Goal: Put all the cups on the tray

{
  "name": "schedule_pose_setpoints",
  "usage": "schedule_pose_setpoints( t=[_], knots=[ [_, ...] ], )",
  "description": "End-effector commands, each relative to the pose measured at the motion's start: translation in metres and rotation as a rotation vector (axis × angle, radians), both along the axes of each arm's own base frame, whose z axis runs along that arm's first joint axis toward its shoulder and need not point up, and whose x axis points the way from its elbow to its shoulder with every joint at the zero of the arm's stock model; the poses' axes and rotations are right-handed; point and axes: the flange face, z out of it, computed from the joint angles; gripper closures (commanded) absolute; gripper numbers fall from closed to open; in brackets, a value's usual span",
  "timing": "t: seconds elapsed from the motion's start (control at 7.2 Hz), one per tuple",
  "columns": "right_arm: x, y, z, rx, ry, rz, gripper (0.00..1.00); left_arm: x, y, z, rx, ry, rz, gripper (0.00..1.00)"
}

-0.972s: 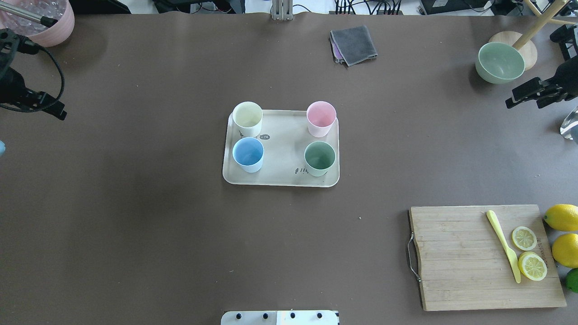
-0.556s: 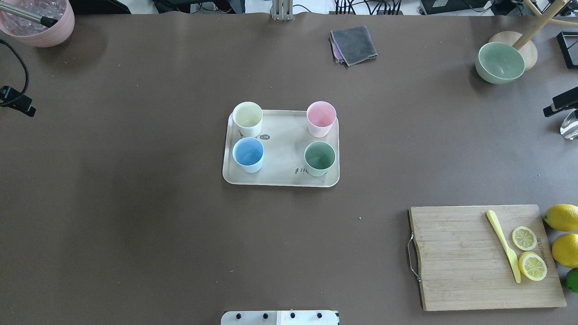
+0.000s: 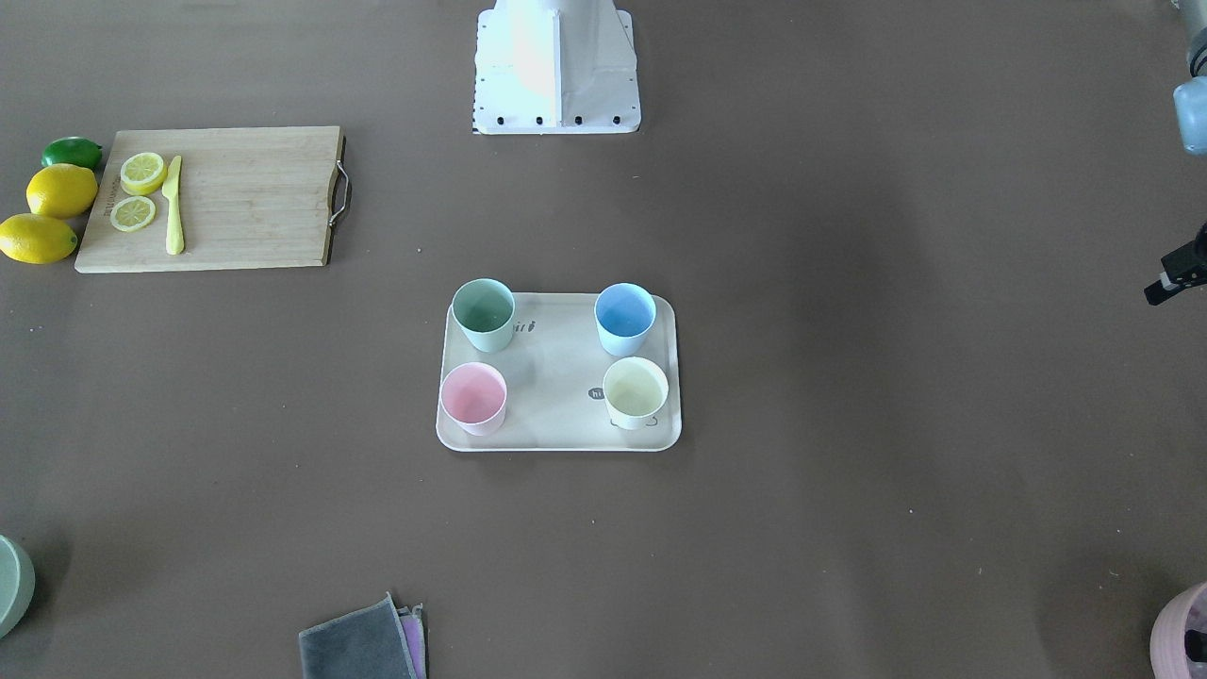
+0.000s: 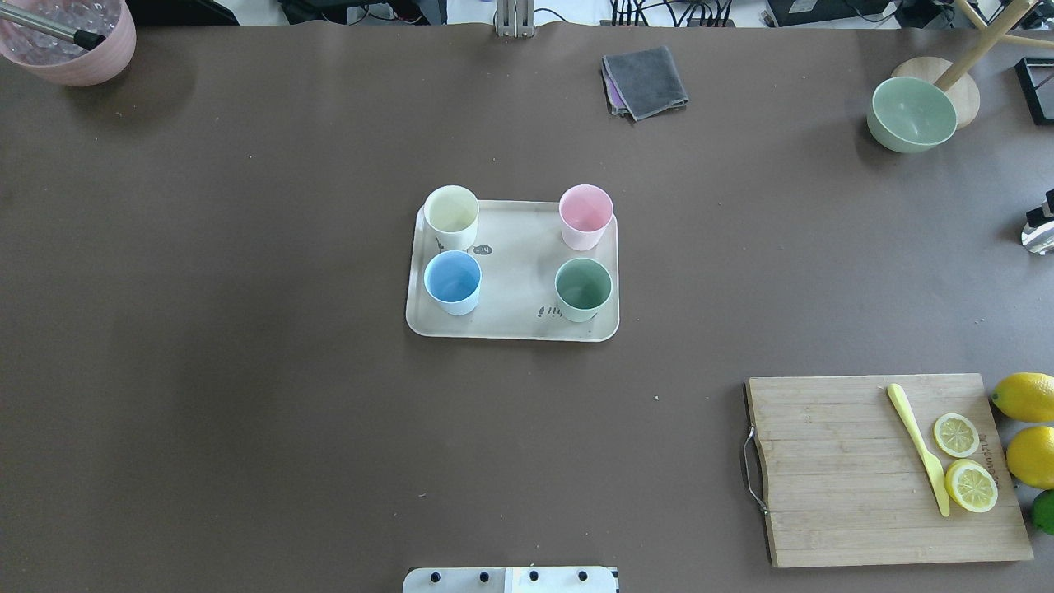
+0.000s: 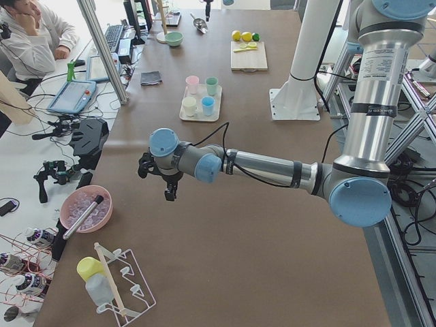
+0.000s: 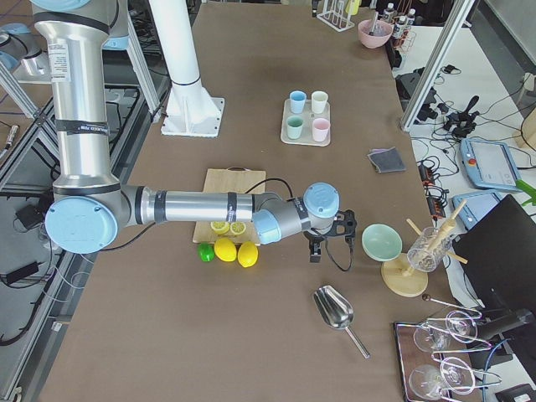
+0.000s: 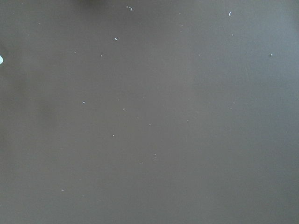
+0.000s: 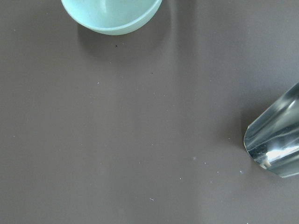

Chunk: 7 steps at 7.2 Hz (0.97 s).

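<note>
The beige tray (image 4: 515, 325) sits mid-table with four cups upright on it: cream (image 4: 451, 216), pink (image 4: 585, 216), blue (image 4: 452, 282) and green (image 4: 583, 289). In the front-facing view the tray (image 3: 556, 436) holds the same cups. My left gripper (image 5: 167, 185) hangs over bare table far to the left of the tray; only its tip shows at the front-facing view's edge (image 3: 1169, 279). My right gripper (image 6: 318, 244) is far right, near the green bowl. Neither holds anything that I can see. Both are open.
A bamboo cutting board (image 4: 832, 469) with lemon slices and a yellow knife (image 4: 916, 449) lies front right, lemons (image 4: 1025, 397) beside it. A green bowl (image 4: 911, 114), a grey cloth (image 4: 645, 81), a pink bowl (image 4: 70, 41) and a metal scoop (image 8: 275, 144) line the edges.
Both arms have drawn outward, the left off the overhead view's left edge and the right almost off its right edge. The tray and cups have not moved.
</note>
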Motion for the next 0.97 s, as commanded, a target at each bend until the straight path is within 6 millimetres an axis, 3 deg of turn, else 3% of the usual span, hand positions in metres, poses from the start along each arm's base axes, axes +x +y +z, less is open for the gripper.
schedule_pose_setpoints(
  t=[0.0,0.14,0.28,0.42,0.83],
  knots=[
    [0.003,0.001,0.005,-0.004,0.009,0.005,0.00,-0.013,0.003,0.017,0.079,-0.090,0.038,0.02],
    [0.003,0.001,0.007,-0.007,0.015,0.008,0.00,-0.018,0.002,0.014,0.097,-0.142,0.021,0.02],
    [0.004,0.002,0.009,-0.014,0.017,0.008,0.00,-0.018,0.015,0.018,0.090,-0.145,0.024,0.02],
    [0.014,0.015,0.008,-0.008,0.005,0.023,0.00,-0.020,0.017,0.015,0.098,-0.141,0.019,0.02],
    [0.014,0.022,-0.004,0.006,-0.013,0.017,0.00,-0.020,0.022,0.015,0.099,-0.137,0.023,0.02]
  ],
)
